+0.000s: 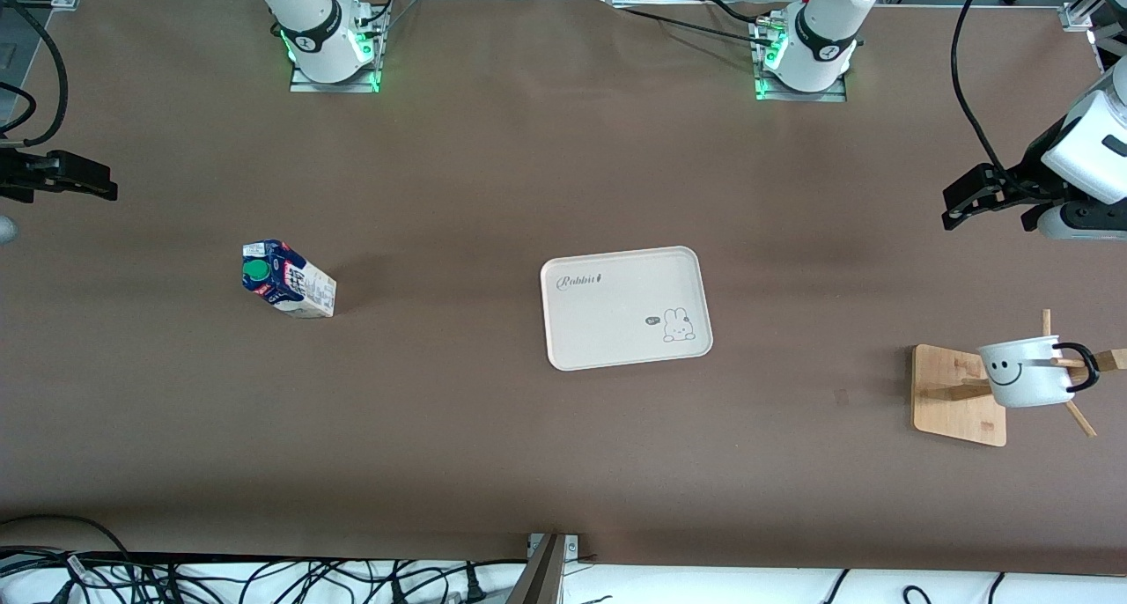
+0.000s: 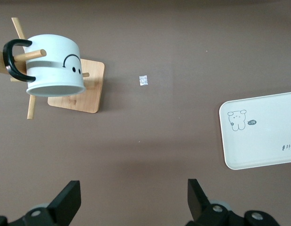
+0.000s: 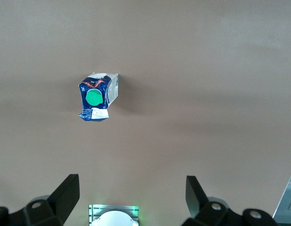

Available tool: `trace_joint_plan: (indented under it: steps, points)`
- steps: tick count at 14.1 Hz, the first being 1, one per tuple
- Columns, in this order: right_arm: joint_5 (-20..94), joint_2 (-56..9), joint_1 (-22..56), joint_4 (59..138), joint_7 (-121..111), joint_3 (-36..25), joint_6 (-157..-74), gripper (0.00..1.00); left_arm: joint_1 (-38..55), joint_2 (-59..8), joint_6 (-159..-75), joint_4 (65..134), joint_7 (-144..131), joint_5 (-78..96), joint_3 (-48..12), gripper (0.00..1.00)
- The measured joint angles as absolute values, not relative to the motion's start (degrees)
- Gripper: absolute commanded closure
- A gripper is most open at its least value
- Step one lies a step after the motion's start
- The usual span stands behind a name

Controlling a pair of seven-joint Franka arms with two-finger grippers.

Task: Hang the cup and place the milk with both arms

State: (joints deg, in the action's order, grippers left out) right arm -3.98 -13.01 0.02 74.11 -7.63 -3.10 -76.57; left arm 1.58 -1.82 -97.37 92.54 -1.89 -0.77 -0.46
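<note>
The white cup (image 1: 1021,375) with the smiley face hangs by its black handle on a peg of the wooden rack (image 1: 955,397) at the left arm's end of the table. It also shows in the left wrist view (image 2: 53,66). The blue milk carton (image 1: 286,280) with a green cap stands on the table toward the right arm's end, and shows in the right wrist view (image 3: 98,96). My left gripper (image 1: 951,203) is open and empty, up in the air and apart from the rack. My right gripper (image 1: 110,188) is open and empty, up at the table's edge, apart from the milk.
A pale tray (image 1: 607,322) with a rabbit drawing lies mid-table, and it shows in the left wrist view (image 2: 263,141). A small white scrap (image 2: 143,80) lies between rack and tray. Cables (image 1: 264,578) run along the table's near edge.
</note>
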Motion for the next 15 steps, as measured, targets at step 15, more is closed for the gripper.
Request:
trace_joint_plan:
  steps: [15]
  points:
    - [-3.98, -13.64, 0.02, 74.11, -7.51, -3.1, -82.43, 0.0, 1.6, -1.82, -96.35, 92.53, -1.89, -0.77, -0.49, 0.0]
